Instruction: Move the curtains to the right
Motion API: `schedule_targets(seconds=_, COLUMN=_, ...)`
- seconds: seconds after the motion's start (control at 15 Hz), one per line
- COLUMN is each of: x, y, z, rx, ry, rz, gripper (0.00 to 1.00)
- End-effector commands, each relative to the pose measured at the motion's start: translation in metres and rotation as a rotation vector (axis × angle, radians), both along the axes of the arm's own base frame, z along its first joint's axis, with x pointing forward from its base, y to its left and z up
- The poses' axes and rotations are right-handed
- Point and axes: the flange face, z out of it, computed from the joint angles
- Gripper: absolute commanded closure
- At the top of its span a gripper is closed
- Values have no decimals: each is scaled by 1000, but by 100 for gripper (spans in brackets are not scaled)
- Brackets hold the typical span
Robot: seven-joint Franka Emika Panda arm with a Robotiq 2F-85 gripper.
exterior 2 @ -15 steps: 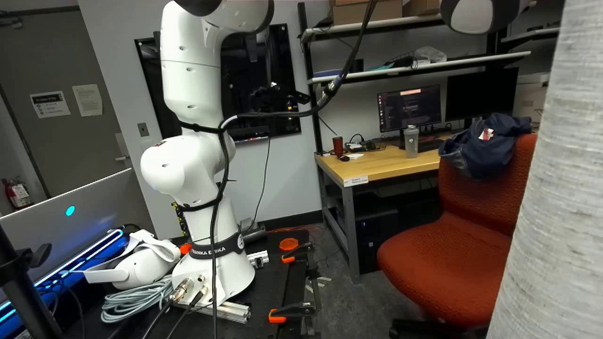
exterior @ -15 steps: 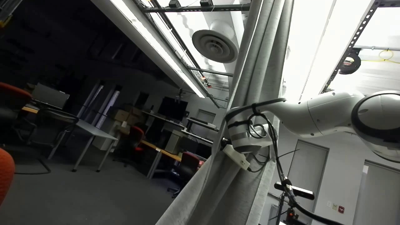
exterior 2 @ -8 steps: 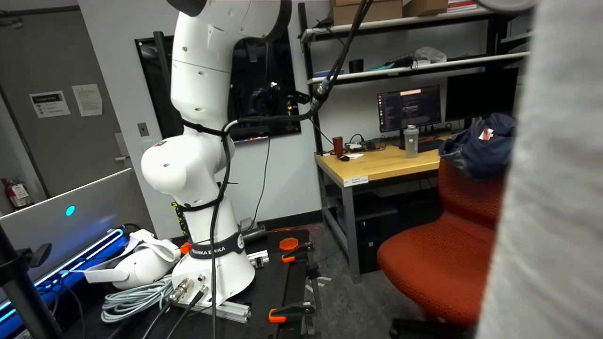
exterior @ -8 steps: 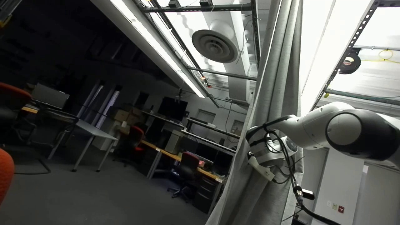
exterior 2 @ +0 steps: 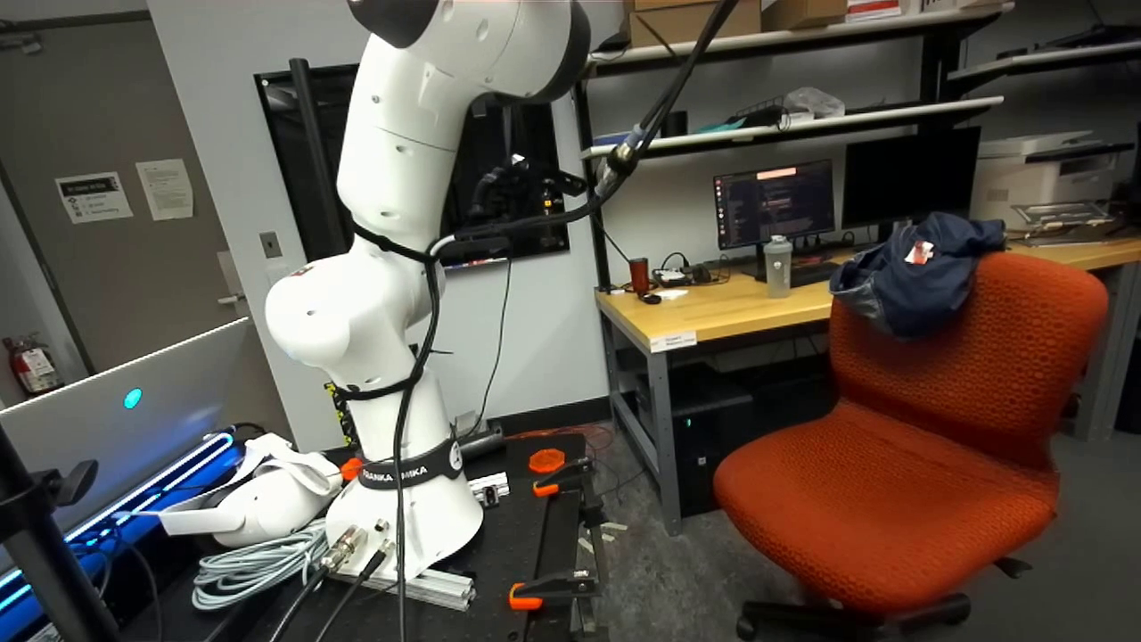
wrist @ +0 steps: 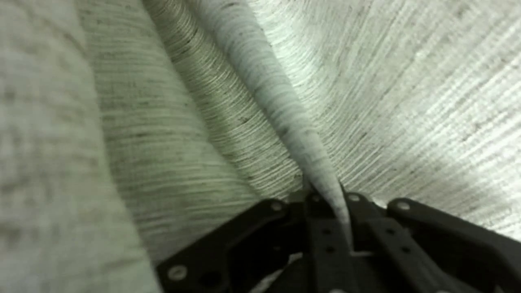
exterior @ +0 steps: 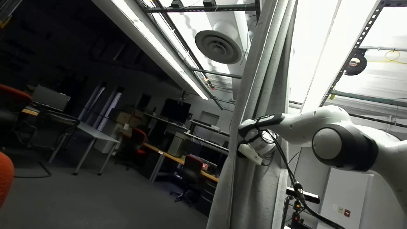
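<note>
The curtains [exterior: 267, 76] hang as a tall bunch of pale grey folds in an exterior view, from the top edge to the bottom. They fill the background of the wrist view [wrist: 386, 101]. My gripper [wrist: 330, 193] is shut on a narrow fold of the fabric, which runs down between its two black fingers. In an exterior view, the wrist end of the arm [exterior: 264, 144] presses against the curtains at mid-height, and the fingers are hidden by the folds. The curtains do not show in the exterior view with the robot base.
The robot base [exterior 2: 406, 517] stands on a black table with clamps [exterior 2: 553, 588] at its edge. A red chair [exterior 2: 891, 499] stands beside a wooden desk [exterior 2: 731, 308]. A cable [exterior: 286, 159] hangs from the arm. A camera on a stand [exterior: 305, 194] is beside the curtains.
In an exterior view, the curtains and wrist first swung right, then came partway back left and slightly up. The curtain edge left the view with the base, where the upper arm leans further right.
</note>
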Motion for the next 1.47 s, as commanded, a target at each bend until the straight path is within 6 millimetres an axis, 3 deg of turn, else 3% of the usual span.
schedule_targets(seconds=0.0, x=53, y=41, z=29, rx=9, ry=35, rz=127, gripper=100)
schedule_targets(seconds=0.2, x=84, y=83, z=40, rx=30, ry=57, rz=209, gripper=100)
schedule_targets(seconds=0.33, x=98, y=100, z=46, rx=39, ry=73, rz=254, gripper=100)
schedule_targets(seconds=0.47, x=105, y=104, z=48, rx=46, ry=98, rz=277, gripper=100)
schedule_targets(seconds=0.6, x=105, y=93, z=46, rx=57, ry=111, rz=251, gripper=100)
schedule_targets(seconds=0.93, x=80, y=22, z=29, rx=181, ry=120, rz=7, gripper=100)
schedule_targets(seconds=1.4, x=-9, y=-102, z=38, rx=267, ry=21, rz=-370, gripper=100)
